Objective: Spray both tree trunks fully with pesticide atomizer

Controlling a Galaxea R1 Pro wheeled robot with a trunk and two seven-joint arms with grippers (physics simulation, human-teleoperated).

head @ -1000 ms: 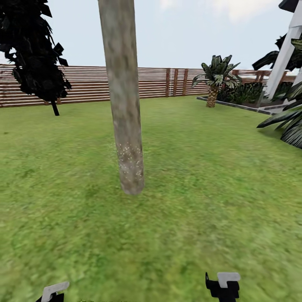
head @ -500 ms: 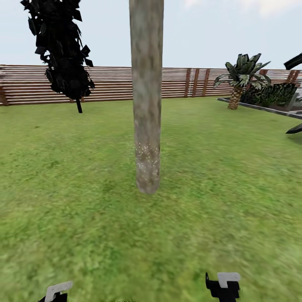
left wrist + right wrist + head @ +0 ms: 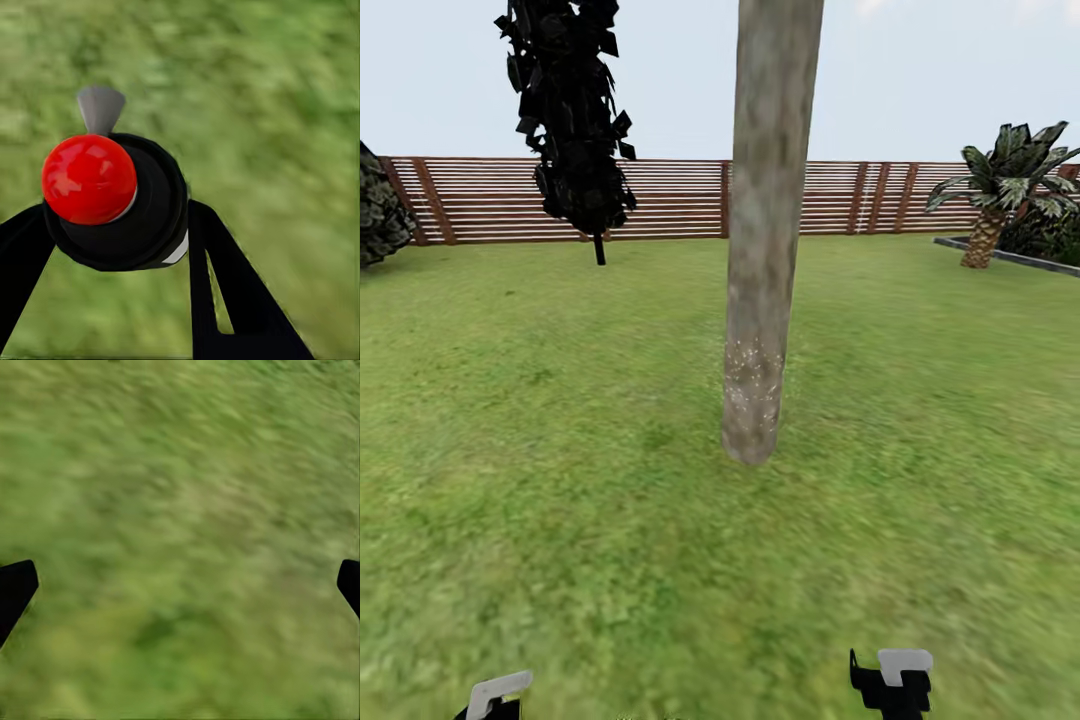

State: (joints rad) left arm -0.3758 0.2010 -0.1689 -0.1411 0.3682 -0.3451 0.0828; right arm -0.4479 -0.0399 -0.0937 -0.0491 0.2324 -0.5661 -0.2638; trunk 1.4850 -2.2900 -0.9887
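Between the fingers: left gripper (image 3: pixel 112 247) pinched the atomizer (image 3: pixel 124 202), red cap toward the camera.
Right gripper (image 3: pixel 180 585): spread wide over grass (image 3: pixel 180 510).
Ahead: tree trunk (image 3: pixel 765 250), pale specks (image 3: pixel 753 375) low on it.

Open grass (image 3: pixel 560 480) lay ahead of both grippers, thick tree trunk (image 3: pixel 765 250) stood upright straight ahead, black conifer (image 3: pixel 572 120) and slatted fence (image 3: pixel 660 200) far beyond, grass below right gripper (image 3: pixel 180 577) unobstructed

Slatted wooden fence (image 3: pixel 660 200) beyond green lawn (image 3: pixel 560 520)
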